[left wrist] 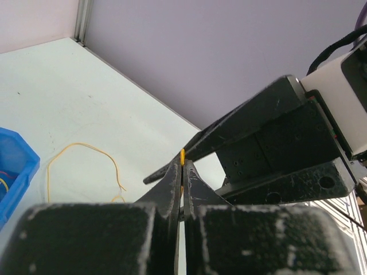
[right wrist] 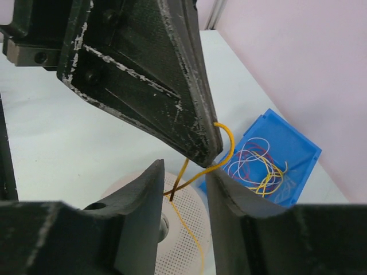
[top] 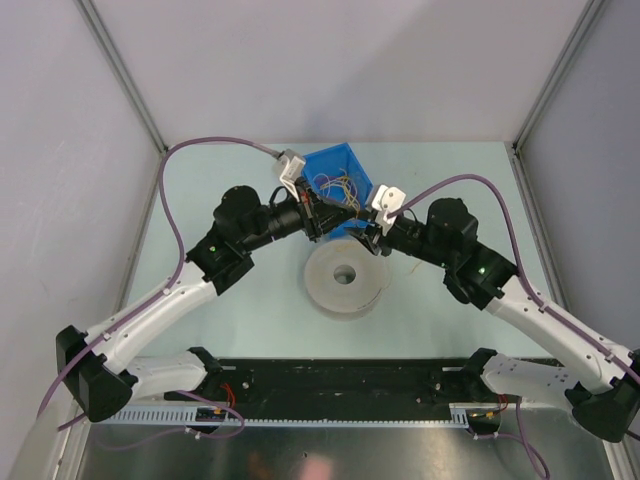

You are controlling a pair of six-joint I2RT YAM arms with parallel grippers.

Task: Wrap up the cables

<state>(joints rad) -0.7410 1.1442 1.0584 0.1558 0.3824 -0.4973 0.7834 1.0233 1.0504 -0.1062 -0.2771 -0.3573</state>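
Your left claw (left wrist: 182,172) fills the bottom of its own wrist view. Its scuffed black fingers are clenched flat together, with a sliver of yellow cable (left wrist: 182,156) pinched at the tips. That grip shows clearly only there. From above, both claws crowd together over the far side of the table (top: 250,300) and the thin wire between them cannot be made out.

The right wrist view gives you the other side. Your right claw (right wrist: 184,172) stands released, its two blunt matte fingers apart. The yellow cable arcs out from the tip of the left claw above, then drops through the gap between them. Whether it brushes either finger is hard to tell. Below it lies a white disc (right wrist: 189,229), round and finely perforated; the top view shows a hole in its middle.

The rest of the cables (right wrist: 261,166) sit in a loose tangle of yellow, red and pale strands inside a blue bin (right wrist: 304,152) of hard plastic, just beyond the disc. The left wrist view catches only a corner of that bin. It also shows a yellow loop (left wrist: 80,148) lying slack on the table, which no other view shows. You cannot tell whether it belongs to the held strand.
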